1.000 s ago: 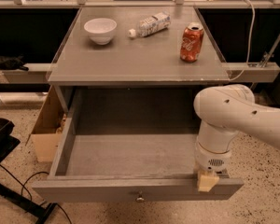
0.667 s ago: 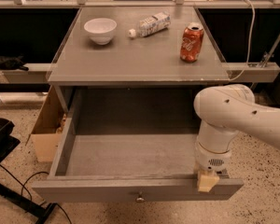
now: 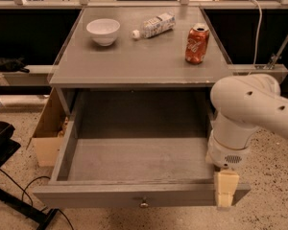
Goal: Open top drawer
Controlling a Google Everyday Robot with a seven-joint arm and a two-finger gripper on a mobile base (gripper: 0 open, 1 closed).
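— Pincer (image 3: 226,189) first: can we read its state?

— We cannot. We see it as one pale block hanging below the wrist, at the right end of the front panel of the top drawer (image 3: 139,159). We cannot tell whether it is released or clenched. Nor can we tell whether it touches the panel or only overlaps it from our angle.

— What else is hidden from us?

— The arm (image 3: 245,114) covers much of the drawer's right wall and its front right corner. The arm's upper part runs out at the right edge, so we see nothing of the base. The knob (image 3: 144,204) sits close to the lower edge, small and hard to make out. A cardboard box (image 3: 47,128) shows only in part beside the drawer's left wall, and we cannot tell what is in it.

— And the arm's pose?

— Its bulky white elbow bends just off the front right corner of the worktop (image 3: 139,63). From there the forearm drops straight down, with the wrist upright and the pincer pointing at the floor.

— Where is the drawer?

— It is pulled well out from under the worktop, its grey bottom in plain sight. On the worktop we see a white bowl (image 3: 103,31) at the back left and a plastic bottle (image 3: 153,25) lying on its side beside it. A red can (image 3: 197,43) stands upright to the right. None of the three touch.
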